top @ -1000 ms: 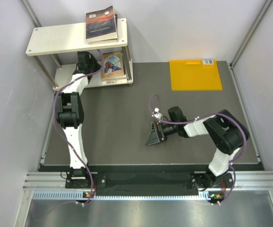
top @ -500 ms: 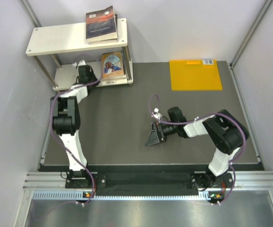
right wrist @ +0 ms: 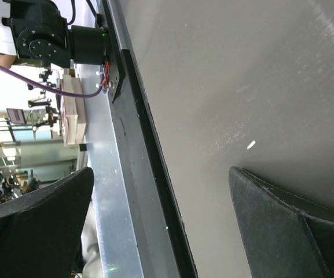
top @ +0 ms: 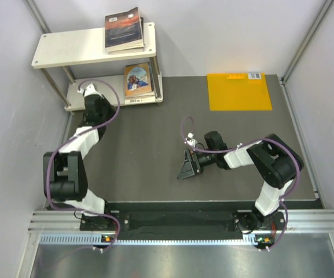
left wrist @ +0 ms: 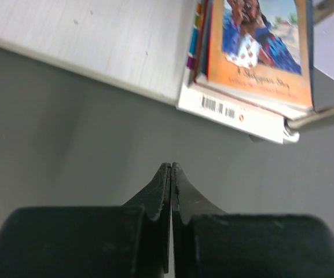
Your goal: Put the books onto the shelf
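Top external shows no loose book on the dark grey tabletop [top: 143, 139], so I reckon the shelving's finished and the next move is just parking both arms. Nearest, the right gripper [top: 184, 166] hovers spread wide, empty. Further left, the left gripper [left wrist: 171, 168] is pinched fully closed on nothing, just short of the cream-white two-tier shelf [top: 68, 51]. Thin paperback books [top: 138, 80] lie stacked on both tiers, far left.
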